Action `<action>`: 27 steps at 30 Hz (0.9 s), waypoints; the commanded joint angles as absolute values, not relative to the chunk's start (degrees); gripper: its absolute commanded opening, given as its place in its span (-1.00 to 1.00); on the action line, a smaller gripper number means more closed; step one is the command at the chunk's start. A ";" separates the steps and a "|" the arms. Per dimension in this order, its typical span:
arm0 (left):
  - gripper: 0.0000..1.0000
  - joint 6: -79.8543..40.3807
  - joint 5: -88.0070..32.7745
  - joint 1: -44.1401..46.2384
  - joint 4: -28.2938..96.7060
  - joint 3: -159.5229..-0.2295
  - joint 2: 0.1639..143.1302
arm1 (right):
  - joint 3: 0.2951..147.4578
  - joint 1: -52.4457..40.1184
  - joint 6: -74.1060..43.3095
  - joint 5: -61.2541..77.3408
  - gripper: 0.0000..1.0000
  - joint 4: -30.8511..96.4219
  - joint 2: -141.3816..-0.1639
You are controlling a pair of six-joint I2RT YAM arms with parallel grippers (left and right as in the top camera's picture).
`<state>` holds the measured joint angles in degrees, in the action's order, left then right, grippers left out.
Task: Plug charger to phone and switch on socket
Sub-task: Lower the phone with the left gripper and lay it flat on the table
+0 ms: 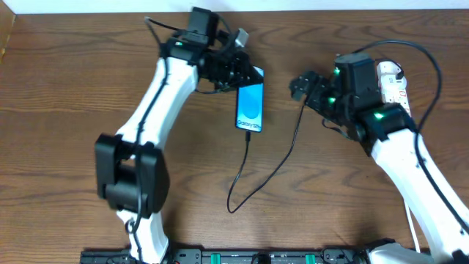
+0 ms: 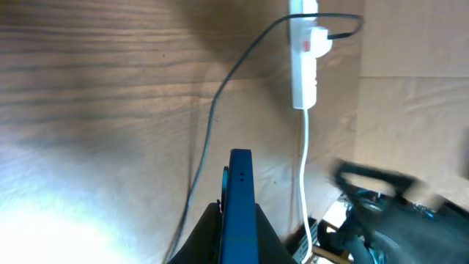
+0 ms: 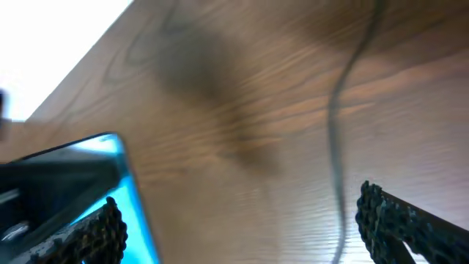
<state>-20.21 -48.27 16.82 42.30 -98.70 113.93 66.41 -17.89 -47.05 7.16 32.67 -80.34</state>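
Observation:
The phone is held above the table with its blue screen up. My left gripper is shut on its far end. In the left wrist view the phone stands edge-on between the fingers. The charger cable meets the phone's near edge, loops toward the front and runs up toward the right. My right gripper is open and empty, right of the phone. In the right wrist view its fingers are wide apart, with the phone at left and the cable at right. The white socket is partly hidden behind the right arm and is cut off at the top in the left wrist view.
A white cord runs from the socket toward the table edge. The right arm crosses the right side of the table. The left arm crosses the left side. A rail runs along the front edge.

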 commanded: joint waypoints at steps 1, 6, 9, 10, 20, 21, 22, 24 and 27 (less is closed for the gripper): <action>-0.85 -24.05 -48.82 17.23 39.72 -98.45 117.69 | 66.72 -17.45 -45.95 -1.39 0.99 35.64 -76.82; -0.85 -28.03 -48.84 17.45 35.79 -98.45 123.61 | 66.72 -17.45 -44.88 -2.50 0.99 40.18 -74.98; -0.85 -29.43 -48.99 17.45 34.46 -98.45 126.65 | 66.70 -17.45 -44.91 -2.70 0.99 42.76 -75.00; -0.85 -29.93 -49.06 17.45 33.95 -98.45 127.68 | 66.70 -17.45 -44.88 -2.83 0.99 43.22 -75.00; -0.85 -32.03 -48.99 17.50 29.10 -98.43 133.49 | 66.70 -17.45 -43.57 -2.90 0.99 44.51 -75.00; -0.85 -32.01 -48.97 17.50 28.67 -98.43 133.58 | 66.70 -17.45 -43.57 -2.90 0.99 44.60 -75.00; -0.85 -32.01 -48.97 17.50 28.18 -98.43 133.58 | 66.70 -17.45 -43.55 -2.90 0.98 44.69 -75.00; -0.85 -32.01 -48.97 17.50 27.16 -98.43 133.58 | 66.70 -17.45 -43.07 -2.87 0.98 44.80 -75.00; -0.85 -31.99 -48.62 17.50 25.93 -98.43 133.62 | 66.70 -17.45 -42.74 -2.87 0.98 45.01 -75.00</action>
<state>-31.55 -47.86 17.39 26.41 -98.70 133.84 66.41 -17.89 -44.03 -1.96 44.84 -75.48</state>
